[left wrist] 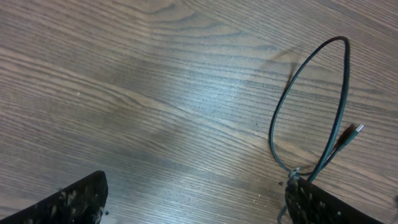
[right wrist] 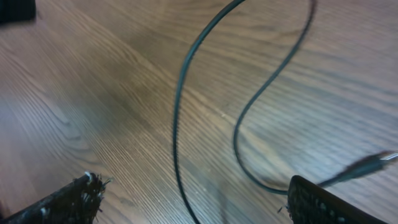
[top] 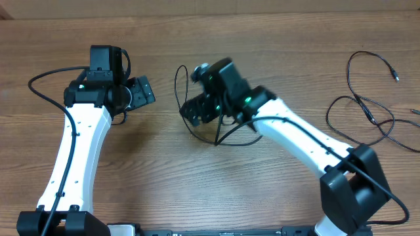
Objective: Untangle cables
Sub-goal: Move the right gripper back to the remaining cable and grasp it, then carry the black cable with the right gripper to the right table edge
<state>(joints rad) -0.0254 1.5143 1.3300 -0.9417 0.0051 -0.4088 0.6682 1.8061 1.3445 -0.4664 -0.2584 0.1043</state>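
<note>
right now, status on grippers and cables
Left gripper open, empty. Right gripper open, cable loop between its fingers, ungripped. Other cables far right. Nothing blocking.

A wooden table point(top: 275, 39) seen from above. The left arm point(top: 79, 137), white with black joints, reaches up from seven o'clock, its left gripper point(top: 143, 92) pointing toward centre. The right arm point(top: 295, 134) stretches from five o'clock to the middle, where the right gripper point(top: 195, 110) sits over a thin black cable loop point(top: 176, 85). More loose cables point(top: 358, 99) curl at three o'clock, well apart from both grippers.
</note>
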